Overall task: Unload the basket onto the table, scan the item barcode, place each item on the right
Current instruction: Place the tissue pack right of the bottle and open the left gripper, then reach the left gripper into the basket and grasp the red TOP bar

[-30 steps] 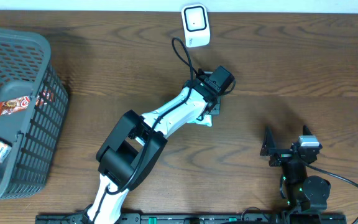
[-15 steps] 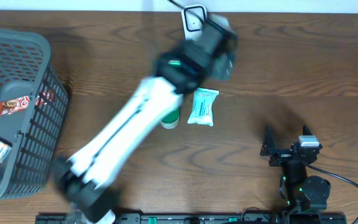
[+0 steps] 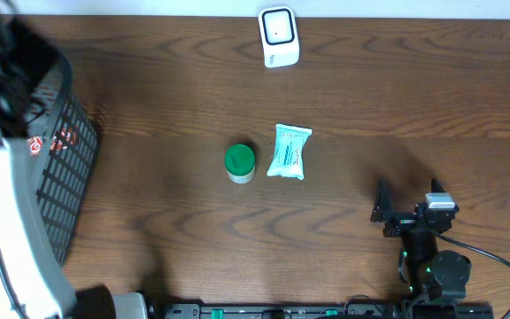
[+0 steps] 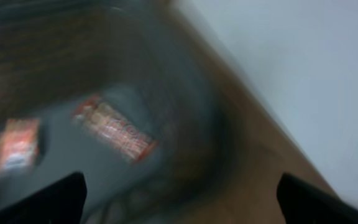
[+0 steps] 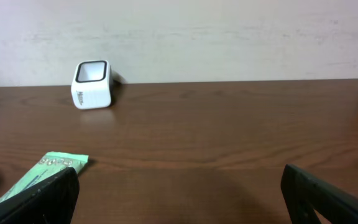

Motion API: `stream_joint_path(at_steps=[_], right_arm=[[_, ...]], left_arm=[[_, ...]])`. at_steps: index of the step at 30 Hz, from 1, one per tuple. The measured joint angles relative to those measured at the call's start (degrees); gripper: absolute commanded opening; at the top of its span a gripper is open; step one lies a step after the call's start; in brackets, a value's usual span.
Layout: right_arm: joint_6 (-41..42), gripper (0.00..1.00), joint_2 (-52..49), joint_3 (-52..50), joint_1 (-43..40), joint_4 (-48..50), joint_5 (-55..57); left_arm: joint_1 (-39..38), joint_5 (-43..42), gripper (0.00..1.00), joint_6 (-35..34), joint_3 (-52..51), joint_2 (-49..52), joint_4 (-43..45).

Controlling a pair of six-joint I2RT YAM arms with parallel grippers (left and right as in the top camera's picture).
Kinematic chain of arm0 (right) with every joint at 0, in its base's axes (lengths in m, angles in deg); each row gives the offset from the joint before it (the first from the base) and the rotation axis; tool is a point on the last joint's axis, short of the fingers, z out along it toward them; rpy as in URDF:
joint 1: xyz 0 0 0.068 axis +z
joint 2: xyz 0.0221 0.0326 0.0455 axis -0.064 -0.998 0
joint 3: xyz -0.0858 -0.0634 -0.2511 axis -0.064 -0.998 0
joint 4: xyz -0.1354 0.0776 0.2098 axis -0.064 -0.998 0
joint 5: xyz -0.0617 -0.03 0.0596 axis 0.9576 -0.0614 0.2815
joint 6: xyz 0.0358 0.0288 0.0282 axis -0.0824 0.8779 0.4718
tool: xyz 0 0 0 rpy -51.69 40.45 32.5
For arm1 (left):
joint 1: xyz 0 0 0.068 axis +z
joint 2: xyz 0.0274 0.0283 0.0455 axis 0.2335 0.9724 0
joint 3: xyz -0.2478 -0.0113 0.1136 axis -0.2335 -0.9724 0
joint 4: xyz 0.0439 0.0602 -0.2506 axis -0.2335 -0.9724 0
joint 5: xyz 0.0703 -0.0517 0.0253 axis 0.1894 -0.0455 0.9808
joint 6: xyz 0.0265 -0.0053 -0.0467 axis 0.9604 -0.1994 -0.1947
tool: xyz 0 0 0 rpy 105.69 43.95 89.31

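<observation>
A dark brown wooden table point(image 3: 414, 106) by a pale wall point(image 5: 229, 31) carries one white box-shaped scanner point(image 3: 279, 35), one green-lidded round jar point(image 3: 240, 163), one grey mesh basket point(image 3: 69, 168) holding two orange wrappers point(image 4: 114, 127), and one pale green plastic packet point(image 3: 289, 151) just beside the jar, ahead-left of the right gripper point(image 5: 179, 193) with its fingers spread, and well apart from the left gripper point(image 4: 182, 193), fingers likewise apart, over the basket.

**Mock shop checkout, set up on a robot test bench**

Retail bits: white countertop barcode scanner point(image 3: 278, 36) at the far edge of the table point(image 3: 414, 106), grey plastic shopping basket point(image 3: 67, 182) on the left w/ wrapped snack packs point(image 4: 114, 129) inside, plus packaged goods laid out mid-table, i.e. green-lid tub point(image 3: 240, 163) & mint-green packet point(image 3: 289, 151). Lab bits: left arm point(image 3: 11, 230) & right arm point(image 3: 432, 266) sit along a black rail point(image 3: 282, 311) at the near edge; bare pale wall point(image 5: 229, 37) behind, dark wood-grain top.
</observation>
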Motion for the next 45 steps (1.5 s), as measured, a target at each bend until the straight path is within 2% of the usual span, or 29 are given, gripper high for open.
stream_joint_path(at_steps=[3, 6, 11, 19, 26, 45], right_arm=[[0.0, 0.99, 0.0, 0.0, 0.0, 0.0, 0.0], [0.0, 0.99, 0.0, 0.0, 0.0, 0.0, 0.0], [0.0, 0.99, 0.0, 0.0, 0.0, 0.0, 0.0], [0.0, 0.99, 0.0, 0.0, 0.0, 0.0, 0.0], [0.0, 0.99, 0.0, 0.0, 0.0, 0.0, 0.0], [0.0, 0.99, 0.0, 0.0, 0.0, 0.0, 0.0]], left_arm=[[6.3, -0.4, 0.98, -8.8, -1.3, 3.9, -2.5], [10.0, -0.8, 0.98, -13.9, -1.5, 7.1, -2.9], [11.6, -1.2, 0.98, -17.2, -1.5, 11.3, -0.5], [11.6, -1.9, 0.98, -22.0, -1.5, 23.5, 3.4], [11.6, -2.1, 0.98, -24.0, -1.5, 31.6, 7.5], [13.0, -2.1, 0.98, -24.9, -1.5, 37.4, 9.5]])
